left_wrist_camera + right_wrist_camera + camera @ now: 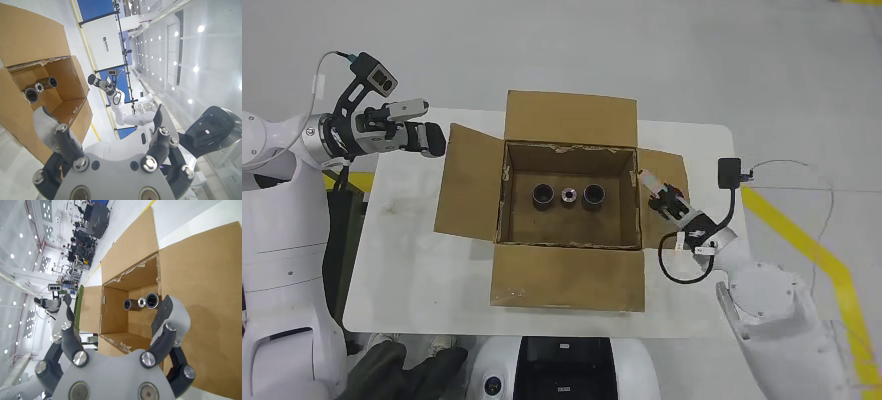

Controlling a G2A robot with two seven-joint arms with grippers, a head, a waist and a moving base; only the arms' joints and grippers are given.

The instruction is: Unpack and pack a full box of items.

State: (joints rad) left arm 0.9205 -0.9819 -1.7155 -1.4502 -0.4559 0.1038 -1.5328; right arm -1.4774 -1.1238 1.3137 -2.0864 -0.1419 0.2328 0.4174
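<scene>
Three metal cylinders [568,196] in cardboard box [567,280] at table [402,270] centre, left gripper [439,140] wide beside it, right gripper [651,190] wide over its flap [670,166].

I am seeing a dark logo with two lines of lettering on the white panel [103,43] across the hall; faint marks are showing inside the cylinders [151,300] in the box [198,275], too small to read

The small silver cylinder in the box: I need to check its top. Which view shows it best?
The right wrist view: the small silver cylinder looks largest there, its holed top facing the camera. The top view shows it tiny between two dark cylinders; the left wrist view shows it smaller, slanted.
</scene>
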